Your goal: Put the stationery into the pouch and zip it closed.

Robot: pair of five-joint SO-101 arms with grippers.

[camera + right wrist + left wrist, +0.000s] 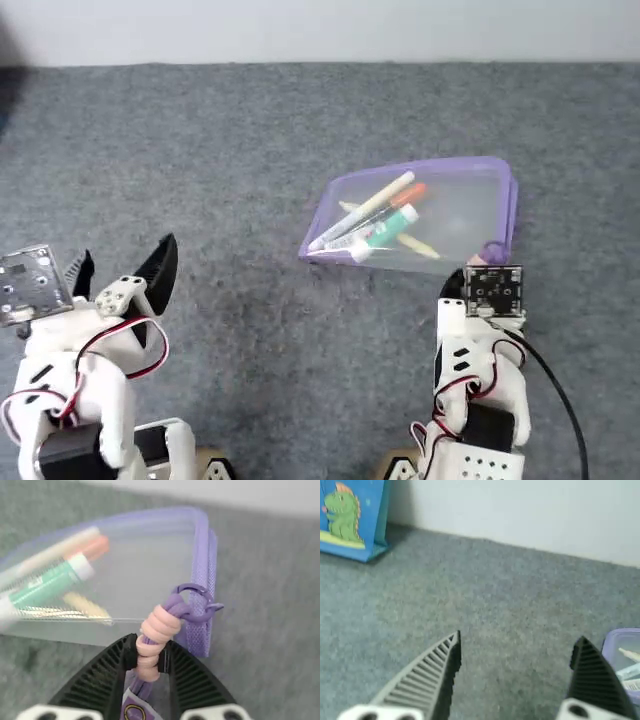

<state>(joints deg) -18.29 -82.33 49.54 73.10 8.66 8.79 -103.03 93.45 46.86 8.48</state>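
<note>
Clear purple-edged pouch (450, 215) with its right end raised, pens (375, 220) inside

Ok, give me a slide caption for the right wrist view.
Right tool shut on the pink coiled zip pull at a corner of the purple-edged clear pouch, stationery inside.

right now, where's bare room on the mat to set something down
Widest bare patch: the grey mat between the left arm and the pouch. Another strip runs behind the pouch up to the wall. It is crowded at the pouch's near right corner, where the right arm clamps the zip pull in its jaws.
</note>
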